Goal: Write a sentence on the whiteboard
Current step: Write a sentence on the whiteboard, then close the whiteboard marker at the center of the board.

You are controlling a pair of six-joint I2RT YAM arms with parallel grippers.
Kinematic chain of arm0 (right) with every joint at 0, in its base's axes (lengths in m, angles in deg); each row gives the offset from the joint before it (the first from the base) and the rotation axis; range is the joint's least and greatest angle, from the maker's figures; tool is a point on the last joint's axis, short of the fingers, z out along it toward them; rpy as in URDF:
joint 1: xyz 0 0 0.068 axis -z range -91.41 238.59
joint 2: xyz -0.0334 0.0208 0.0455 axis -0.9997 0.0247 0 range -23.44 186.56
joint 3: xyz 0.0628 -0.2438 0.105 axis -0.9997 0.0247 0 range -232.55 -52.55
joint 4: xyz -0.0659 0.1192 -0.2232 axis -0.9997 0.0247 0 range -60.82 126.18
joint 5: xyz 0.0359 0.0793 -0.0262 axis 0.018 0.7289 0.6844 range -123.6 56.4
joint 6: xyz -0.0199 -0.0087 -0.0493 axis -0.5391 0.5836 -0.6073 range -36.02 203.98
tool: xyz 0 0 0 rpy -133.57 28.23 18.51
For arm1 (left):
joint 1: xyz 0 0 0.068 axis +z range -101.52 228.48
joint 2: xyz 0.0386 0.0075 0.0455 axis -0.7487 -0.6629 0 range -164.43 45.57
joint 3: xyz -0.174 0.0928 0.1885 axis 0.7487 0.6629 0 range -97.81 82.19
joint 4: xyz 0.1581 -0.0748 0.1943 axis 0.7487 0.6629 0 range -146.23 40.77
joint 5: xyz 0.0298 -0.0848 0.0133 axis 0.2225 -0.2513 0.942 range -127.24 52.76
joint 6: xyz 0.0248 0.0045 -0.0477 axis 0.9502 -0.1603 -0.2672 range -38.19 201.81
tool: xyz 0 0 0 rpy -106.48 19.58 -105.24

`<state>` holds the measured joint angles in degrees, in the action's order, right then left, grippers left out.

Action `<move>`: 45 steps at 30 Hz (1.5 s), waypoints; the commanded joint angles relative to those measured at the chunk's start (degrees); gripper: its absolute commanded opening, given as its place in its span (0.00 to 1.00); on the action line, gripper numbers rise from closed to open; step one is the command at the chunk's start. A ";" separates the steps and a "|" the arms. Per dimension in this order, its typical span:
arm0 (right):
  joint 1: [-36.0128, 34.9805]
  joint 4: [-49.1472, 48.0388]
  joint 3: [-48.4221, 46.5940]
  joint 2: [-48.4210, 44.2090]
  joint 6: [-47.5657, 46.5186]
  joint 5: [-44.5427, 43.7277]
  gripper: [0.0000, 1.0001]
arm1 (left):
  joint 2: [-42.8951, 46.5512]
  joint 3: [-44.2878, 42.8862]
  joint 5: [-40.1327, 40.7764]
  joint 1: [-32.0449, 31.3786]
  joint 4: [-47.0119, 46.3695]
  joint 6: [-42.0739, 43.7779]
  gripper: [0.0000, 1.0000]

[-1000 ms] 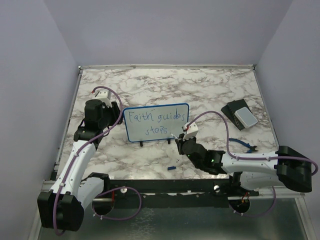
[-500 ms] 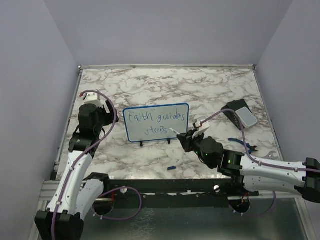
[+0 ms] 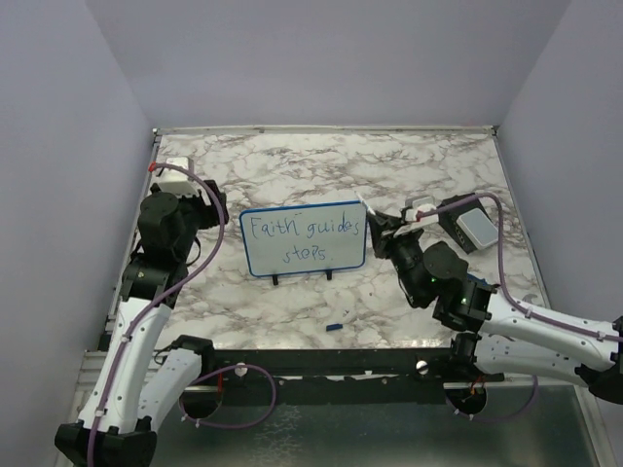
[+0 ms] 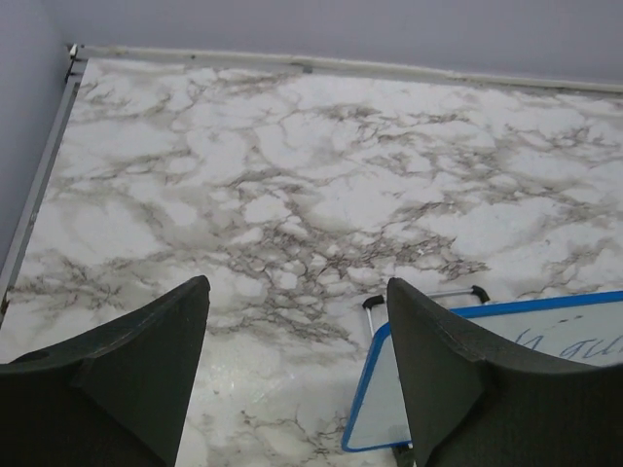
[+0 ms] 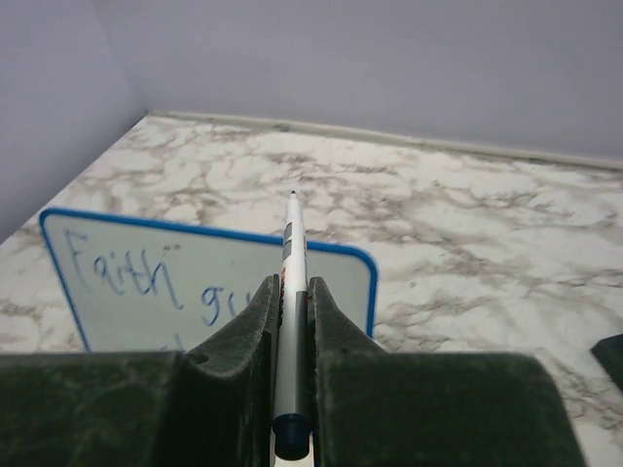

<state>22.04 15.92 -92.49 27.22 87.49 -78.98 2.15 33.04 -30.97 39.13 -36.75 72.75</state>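
The whiteboard (image 3: 304, 238), white with a thin blue frame, stands on two black feet mid-table. The sentence (image 3: 302, 233) reads "Faith guides" over "steps" in blue ink. My right gripper (image 3: 382, 226) is just right of the board's upper right corner, shut on a white marker (image 3: 366, 206) that points up and away. In the right wrist view the marker (image 5: 292, 263) sits between the fingers (image 5: 243, 336), with the whiteboard (image 5: 146, 282) behind. My left gripper (image 3: 207, 212) is open and empty, left of the board. Its wrist view shows the whiteboard's left end (image 4: 565, 336) beside the right finger (image 4: 467, 379).
A dark block with a pale grey pad (image 3: 469, 224) lies at the right, behind my right arm. A small blue cap (image 3: 334, 327) lies near the front edge. Lilac walls close in the marble table (image 3: 321, 165) on three sides.
My right gripper with the marker has moved from the board's lower right up and to the right, off the board. My left gripper has drawn back to the left, away from the board.
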 commanded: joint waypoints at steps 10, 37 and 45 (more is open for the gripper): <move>26.84 1.40 -8.36 4.53 -0.25 15.01 0.01 | -9.81 -12.74 -13.62 -22.36 0.55 4.21 0.71; 37.98 24.11 6.85 -9.42 24.44 27.20 0.01 | -39.17 2.55 -10.16 -61.32 -5.48 4.45 0.52; 37.98 23.63 8.27 -10.04 25.25 28.33 0.01 | -41.44 2.87 -3.60 -62.69 -4.24 3.16 0.52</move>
<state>59.83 39.18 -85.30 18.04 111.69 -52.23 -37.70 37.17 -40.07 -22.72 -41.54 76.54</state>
